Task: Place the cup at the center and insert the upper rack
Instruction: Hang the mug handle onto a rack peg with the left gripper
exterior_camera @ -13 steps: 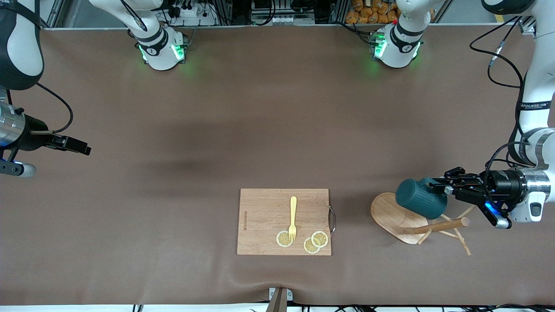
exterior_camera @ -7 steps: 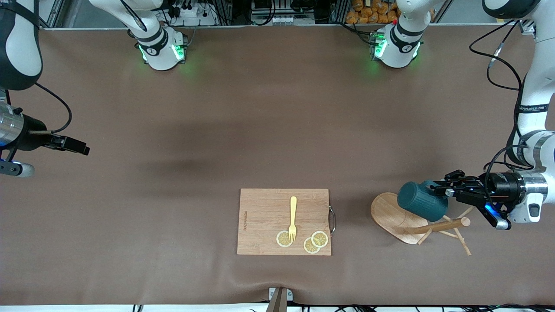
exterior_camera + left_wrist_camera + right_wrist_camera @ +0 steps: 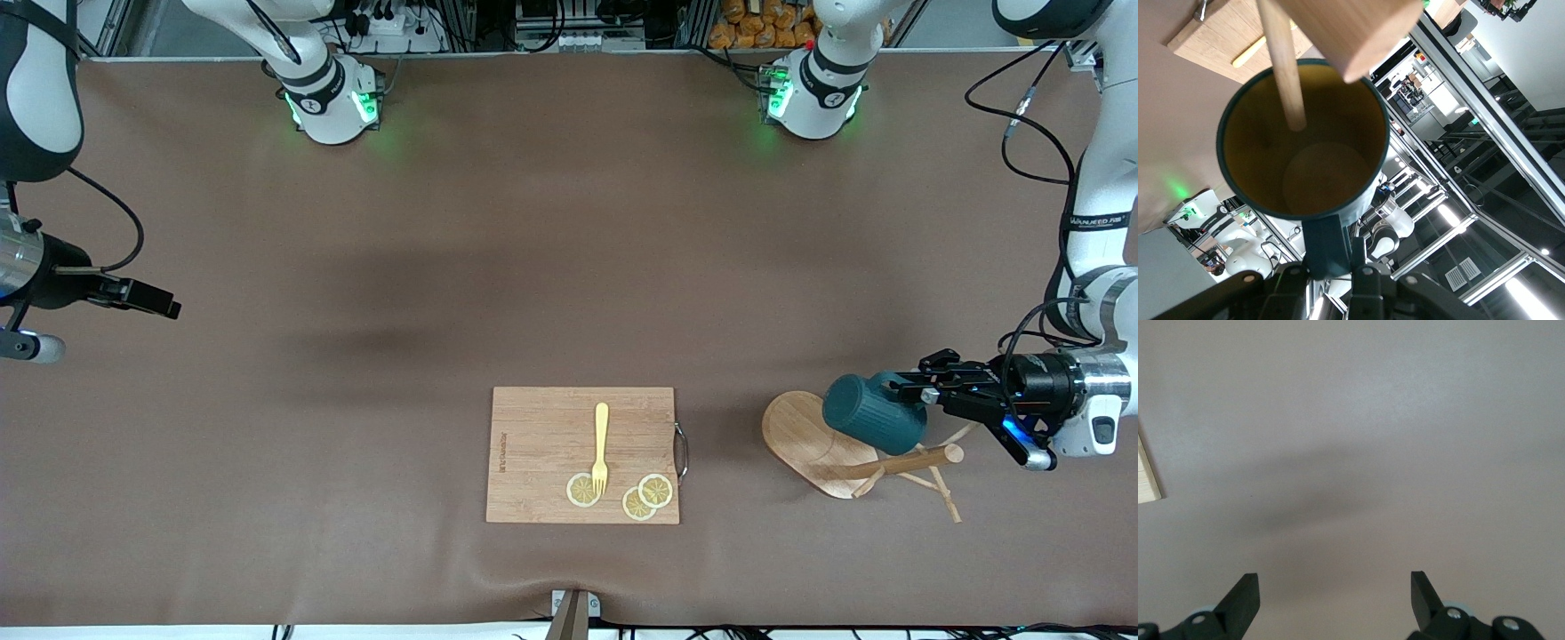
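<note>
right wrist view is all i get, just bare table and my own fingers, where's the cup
Observer: The left gripper holds the cup by its handle, tipped sideways over the upper rack.
Operator: rack standing up
Observer: Yes, it stands upright on its base, pole up, at the left arm's end of the table.
Operator: anything in the cup
Observer: The left wrist view shows its yellowish inside with nothing in it.

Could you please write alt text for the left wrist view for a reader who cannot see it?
The left gripper is shut on the handle of the cup, whose yellowish inside faces the camera. The upper rack sits past the cup's rim, one of its round wooden rods crossing the opening, with the cutting board on the brown table.
</note>
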Tool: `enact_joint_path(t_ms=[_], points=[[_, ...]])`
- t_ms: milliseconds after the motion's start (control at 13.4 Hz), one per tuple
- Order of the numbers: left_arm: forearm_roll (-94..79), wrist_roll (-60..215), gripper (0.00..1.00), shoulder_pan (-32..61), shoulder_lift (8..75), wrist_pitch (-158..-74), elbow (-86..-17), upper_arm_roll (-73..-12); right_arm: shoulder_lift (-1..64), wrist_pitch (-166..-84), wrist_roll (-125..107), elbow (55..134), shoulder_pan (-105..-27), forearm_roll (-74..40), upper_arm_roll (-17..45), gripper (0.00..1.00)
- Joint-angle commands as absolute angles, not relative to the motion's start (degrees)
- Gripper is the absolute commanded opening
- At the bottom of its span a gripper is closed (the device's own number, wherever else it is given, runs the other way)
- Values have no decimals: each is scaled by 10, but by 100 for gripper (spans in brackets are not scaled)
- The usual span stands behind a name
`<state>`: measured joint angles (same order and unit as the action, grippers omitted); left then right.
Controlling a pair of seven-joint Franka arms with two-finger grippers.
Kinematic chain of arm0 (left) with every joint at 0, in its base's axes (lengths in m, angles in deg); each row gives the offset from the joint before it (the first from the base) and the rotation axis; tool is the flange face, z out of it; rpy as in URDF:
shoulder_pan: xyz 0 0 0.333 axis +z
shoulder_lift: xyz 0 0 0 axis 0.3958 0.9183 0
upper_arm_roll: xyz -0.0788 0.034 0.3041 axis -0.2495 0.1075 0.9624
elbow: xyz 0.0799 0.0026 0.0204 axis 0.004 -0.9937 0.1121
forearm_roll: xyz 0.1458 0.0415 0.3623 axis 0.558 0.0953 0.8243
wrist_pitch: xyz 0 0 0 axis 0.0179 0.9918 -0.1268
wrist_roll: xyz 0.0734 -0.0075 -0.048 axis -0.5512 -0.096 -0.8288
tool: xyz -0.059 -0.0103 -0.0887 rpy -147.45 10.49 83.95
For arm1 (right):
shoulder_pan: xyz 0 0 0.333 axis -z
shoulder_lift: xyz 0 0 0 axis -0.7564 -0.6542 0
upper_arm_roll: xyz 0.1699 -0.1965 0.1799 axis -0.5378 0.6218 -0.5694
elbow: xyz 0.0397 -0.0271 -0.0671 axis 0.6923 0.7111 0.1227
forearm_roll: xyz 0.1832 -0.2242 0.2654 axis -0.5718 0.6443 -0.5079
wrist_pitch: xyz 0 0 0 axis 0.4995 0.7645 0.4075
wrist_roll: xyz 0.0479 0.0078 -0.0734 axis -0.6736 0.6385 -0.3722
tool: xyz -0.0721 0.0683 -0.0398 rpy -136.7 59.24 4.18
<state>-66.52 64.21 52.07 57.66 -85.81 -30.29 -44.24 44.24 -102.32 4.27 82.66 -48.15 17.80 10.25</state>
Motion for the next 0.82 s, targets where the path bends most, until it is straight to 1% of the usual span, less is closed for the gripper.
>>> enact_joint_path(t_ms=[0, 746], points=[[-651, 651, 0, 531, 579, -850, -299, -452, 447, -1020, 35, 826, -477, 180, 99, 100], [-651, 652, 0, 541, 580, -846, -302, -452, 447, -1019, 37, 825, -480, 179, 99, 100]])
